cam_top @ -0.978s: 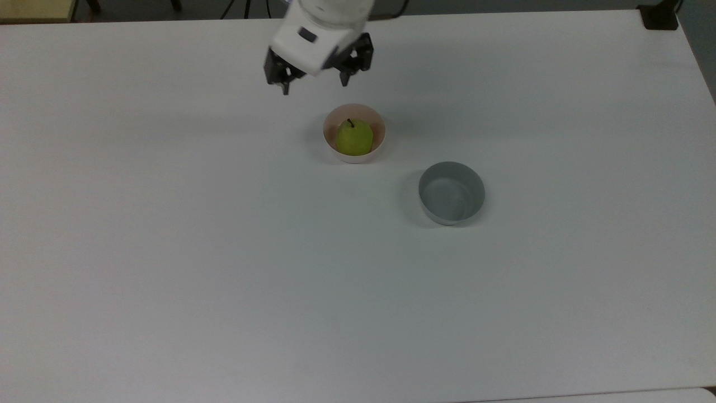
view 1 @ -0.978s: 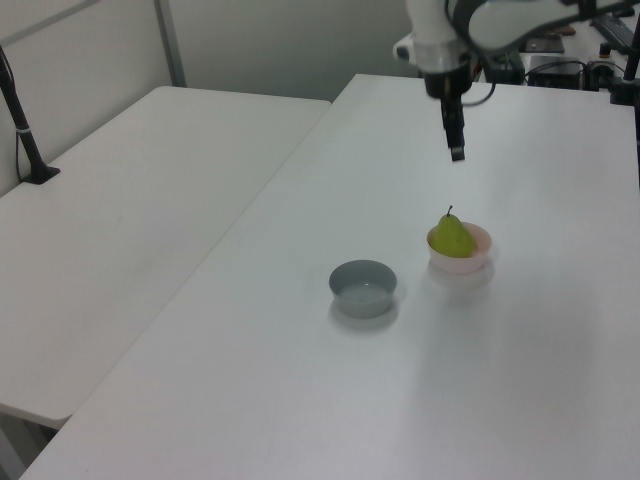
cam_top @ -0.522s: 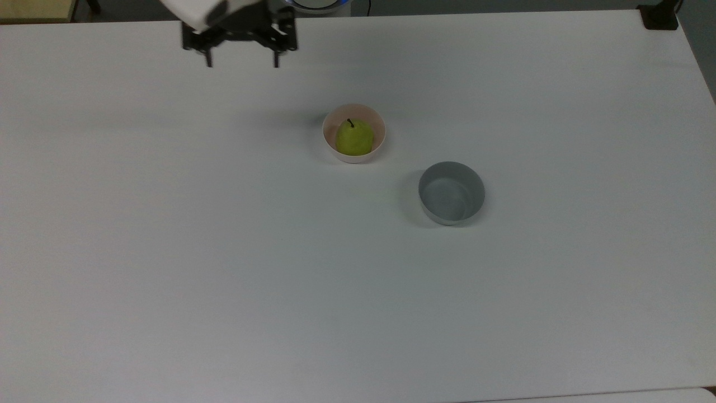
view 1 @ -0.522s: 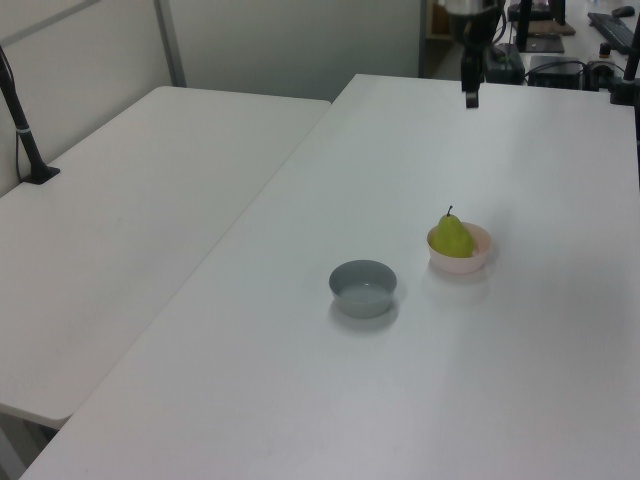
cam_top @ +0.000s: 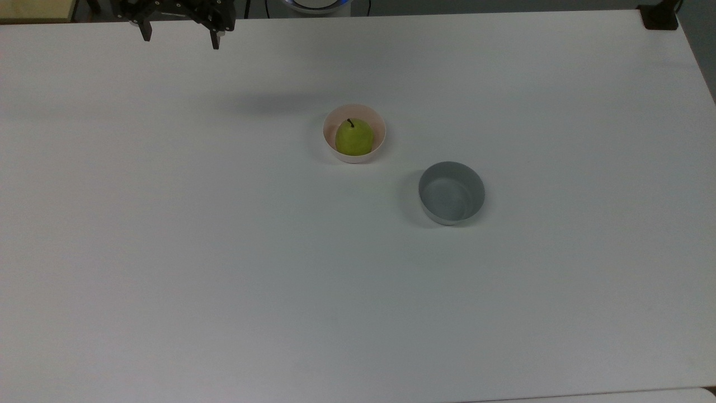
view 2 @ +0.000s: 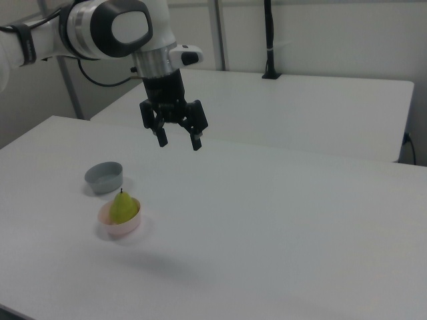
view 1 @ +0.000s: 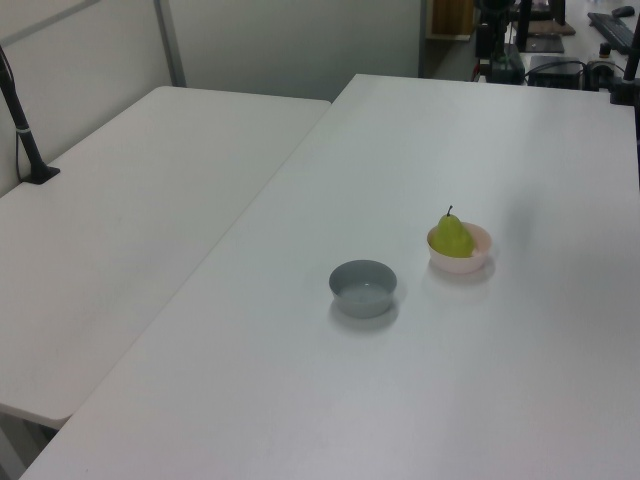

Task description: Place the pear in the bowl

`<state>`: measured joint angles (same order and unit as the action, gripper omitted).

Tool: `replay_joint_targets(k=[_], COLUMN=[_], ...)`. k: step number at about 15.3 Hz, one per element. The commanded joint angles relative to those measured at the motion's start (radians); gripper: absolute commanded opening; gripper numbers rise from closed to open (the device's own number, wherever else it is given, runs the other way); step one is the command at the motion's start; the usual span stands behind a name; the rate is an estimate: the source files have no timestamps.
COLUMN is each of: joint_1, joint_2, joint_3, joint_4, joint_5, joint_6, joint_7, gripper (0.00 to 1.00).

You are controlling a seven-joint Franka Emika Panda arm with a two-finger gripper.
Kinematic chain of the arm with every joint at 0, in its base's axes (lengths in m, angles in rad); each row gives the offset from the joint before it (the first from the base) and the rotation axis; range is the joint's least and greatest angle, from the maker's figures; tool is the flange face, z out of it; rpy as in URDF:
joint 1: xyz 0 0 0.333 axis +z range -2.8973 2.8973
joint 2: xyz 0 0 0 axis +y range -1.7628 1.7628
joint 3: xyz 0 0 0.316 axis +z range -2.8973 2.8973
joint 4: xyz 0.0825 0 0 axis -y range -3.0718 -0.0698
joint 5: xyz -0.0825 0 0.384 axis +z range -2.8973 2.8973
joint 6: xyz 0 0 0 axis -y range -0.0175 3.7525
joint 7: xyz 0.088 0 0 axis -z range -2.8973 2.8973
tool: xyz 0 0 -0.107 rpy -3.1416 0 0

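the small yellow-green pear (cam_top: 354, 137) sits upright, stem up, inside the pale pink plastic bowl (cam_top: 378, 141) on the white bench (cam_top: 224, 252). the round grey bowl (cam_top: 451, 193) stands near the pink bowl, apart. the black gripper (view 2: 179, 140) hangs well apart above, fingers (view 2: 197, 143) spread, holding nothing.

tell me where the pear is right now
The pear sits upright in the pink bowl near the top view's centre, up and left of the grey bowl.

White table (view 1: 300, 400) w/ 2nd table (view 1: 130, 200) adjacent, pale wall (view 1: 290, 40) behind.
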<state>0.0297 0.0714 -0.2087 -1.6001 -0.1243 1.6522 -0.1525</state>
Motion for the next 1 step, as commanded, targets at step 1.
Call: replay_joint_targets(k=[1], joint_1=[-0.004], joint_2=[-0.008], joint_3=[0.000], joint_4=[0.008], joint_5=[0.006], joint_6=[-0.019], joint_7=[0.004], gripper=[1.00])
